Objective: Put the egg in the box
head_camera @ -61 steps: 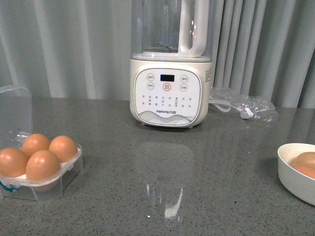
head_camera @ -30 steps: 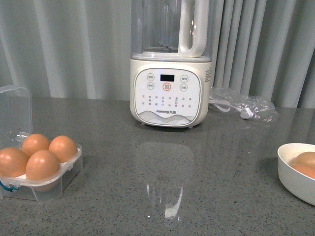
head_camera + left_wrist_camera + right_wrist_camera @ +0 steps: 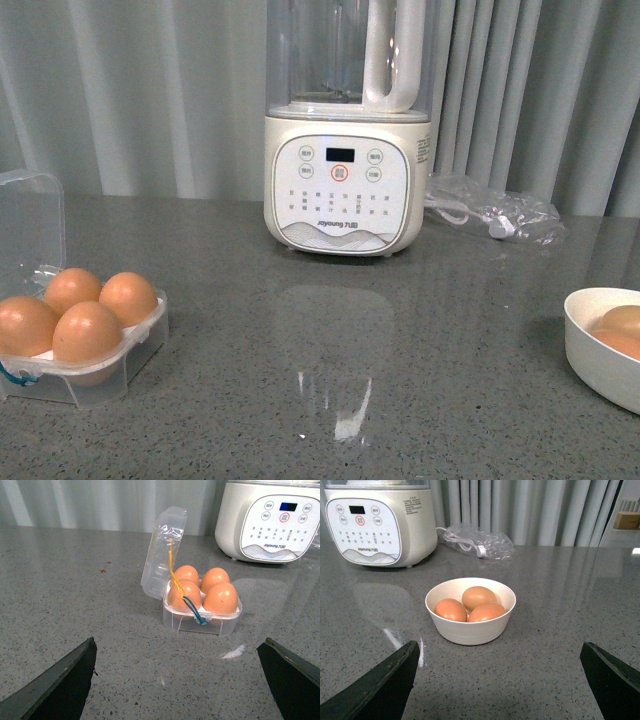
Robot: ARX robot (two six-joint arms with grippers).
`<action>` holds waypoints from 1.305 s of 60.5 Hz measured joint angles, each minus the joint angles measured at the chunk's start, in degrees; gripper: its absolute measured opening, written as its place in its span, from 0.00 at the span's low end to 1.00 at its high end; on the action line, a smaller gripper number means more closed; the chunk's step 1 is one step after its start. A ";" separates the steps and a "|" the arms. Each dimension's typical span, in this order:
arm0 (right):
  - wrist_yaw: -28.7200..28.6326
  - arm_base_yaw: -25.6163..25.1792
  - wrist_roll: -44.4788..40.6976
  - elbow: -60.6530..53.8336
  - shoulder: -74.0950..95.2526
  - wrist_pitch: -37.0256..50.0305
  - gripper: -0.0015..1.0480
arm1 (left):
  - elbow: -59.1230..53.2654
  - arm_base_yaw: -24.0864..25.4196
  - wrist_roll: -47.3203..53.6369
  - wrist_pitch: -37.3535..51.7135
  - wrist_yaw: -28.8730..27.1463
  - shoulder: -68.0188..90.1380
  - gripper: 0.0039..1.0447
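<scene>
The box (image 3: 125, 368) holding four eggs (image 3: 88, 333) sits left, the blender (image 3: 340, 190) behind centre, the bowl (image 3: 592, 352) right.

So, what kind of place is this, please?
Most likely a kitchen counter, perhaps a staged one. A Joyoung blender stands on a grey speckled countertop, with a clear egg case holding four brown eggs and a white bowl of three more; curtains hang behind.

open counter (image 3: 450, 330) between box (image 3: 140, 350) and bowl (image 3: 595, 370), blender (image 3: 340, 190) behind.
</scene>
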 joint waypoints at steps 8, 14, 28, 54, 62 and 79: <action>0.00 0.00 0.00 0.00 0.00 0.00 0.93 | 0.00 0.00 0.00 0.00 0.02 0.00 0.94; 0.00 0.00 0.00 0.00 0.00 0.00 0.93 | 2.78 -2.69 -1.16 -8.59 -9.55 4.31 0.94; 0.02 0.00 0.00 0.00 0.00 0.00 0.93 | 6.86 1.33 -0.39 -9.16 -11.15 14.19 0.94; 0.00 0.00 0.00 0.00 0.00 0.00 0.93 | 23.02 21.88 2.99 16.04 15.04 49.96 0.94; 0.00 0.00 0.00 0.00 0.00 0.00 0.93 | 28.85 24.09 3.82 18.14 18.73 60.33 0.94; 0.00 0.00 0.00 0.00 0.00 0.00 0.93 | 35.91 25.29 7.13 22.27 18.36 72.81 0.94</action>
